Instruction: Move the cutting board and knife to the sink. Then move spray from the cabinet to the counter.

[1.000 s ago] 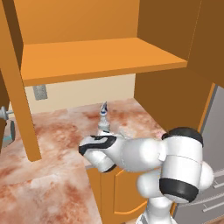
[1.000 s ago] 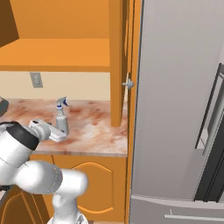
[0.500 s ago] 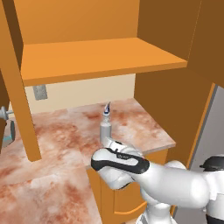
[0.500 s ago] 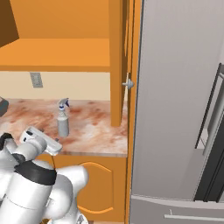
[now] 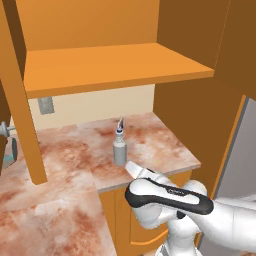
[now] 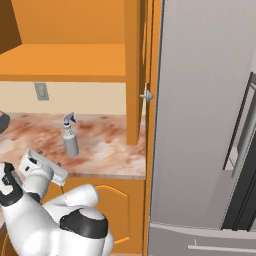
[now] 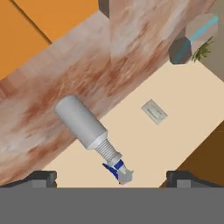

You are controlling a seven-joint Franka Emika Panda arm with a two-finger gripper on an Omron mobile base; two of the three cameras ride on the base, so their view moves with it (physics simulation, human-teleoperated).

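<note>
Spray (image 5: 119, 148) upright on counter (image 5: 155, 142), toward its front edge, below cabinet (image 5: 115, 65) shelf. Gripper (image 7: 111, 177) spread wide, empty, apart from spray, bottle between the finger lines.

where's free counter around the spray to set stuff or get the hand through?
Bare marble on the counter right of the spray, up to the cabinet side panel, and in front of it to the counter edge. Also bare to its left, toward the upright orange panel. The shelf overhead limits height. Gripper is open, clear of the spray.
</note>
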